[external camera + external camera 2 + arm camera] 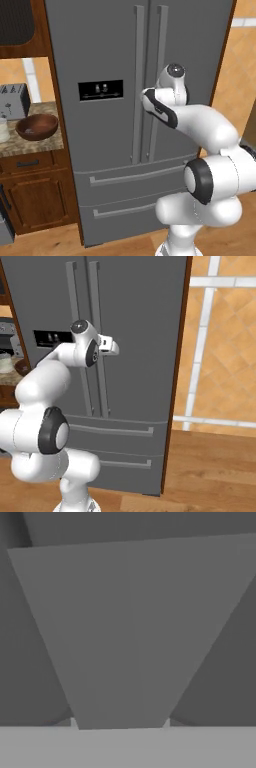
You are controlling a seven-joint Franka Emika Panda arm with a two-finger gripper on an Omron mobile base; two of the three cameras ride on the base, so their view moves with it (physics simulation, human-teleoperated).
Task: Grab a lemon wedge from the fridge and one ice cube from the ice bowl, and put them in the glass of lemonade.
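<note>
The fridge (110, 60) is standing shut in front of me, both doors closed. I am holding my gripper (102, 351) at the right door's handle (159, 65), about halfway up; in the hand view the handle (125, 637) is running between my fingers, but I cannot tell whether they are gripping it. Well to the left, the ice bowl (37, 126) is sitting on the counter (30, 145), with the glass (3, 129) beside it and a toaster (14, 100) behind.

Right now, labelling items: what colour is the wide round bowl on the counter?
Dark reddish-brown bowl, clearest in left base view.
</note>
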